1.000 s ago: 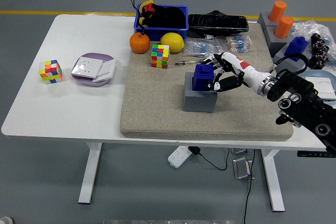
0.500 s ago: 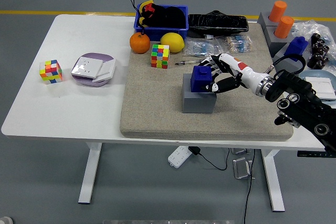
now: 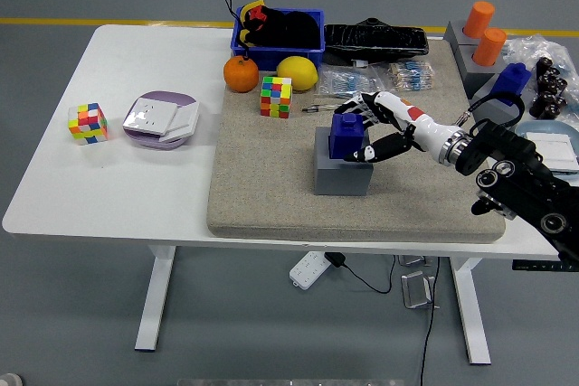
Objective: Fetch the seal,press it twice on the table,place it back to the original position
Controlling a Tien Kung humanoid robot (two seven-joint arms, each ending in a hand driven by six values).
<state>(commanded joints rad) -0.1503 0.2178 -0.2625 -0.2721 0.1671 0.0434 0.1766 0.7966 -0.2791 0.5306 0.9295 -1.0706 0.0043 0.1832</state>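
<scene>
1. Right hand (image 3: 369,136) opens its fingers around the blue seal (image 3: 347,134), which sits on the grey block (image 3: 343,173) directly beneath the hand.
2. A sideways pull could drag the block across the felt mat (image 3: 271,196).
3. Beyond the hand, packets (image 3: 348,81) and a colour cube (image 3: 276,97) could be clipped on a high swing.

Right hand (image 3: 384,128): white shell, red patch, black fingers (image 3: 391,145); black arm (image 3: 520,185).

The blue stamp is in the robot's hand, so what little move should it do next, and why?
Probably let go of the blue seal. The right hand has its fingers around it, but they are opening, and it sits on its grey block.
</scene>
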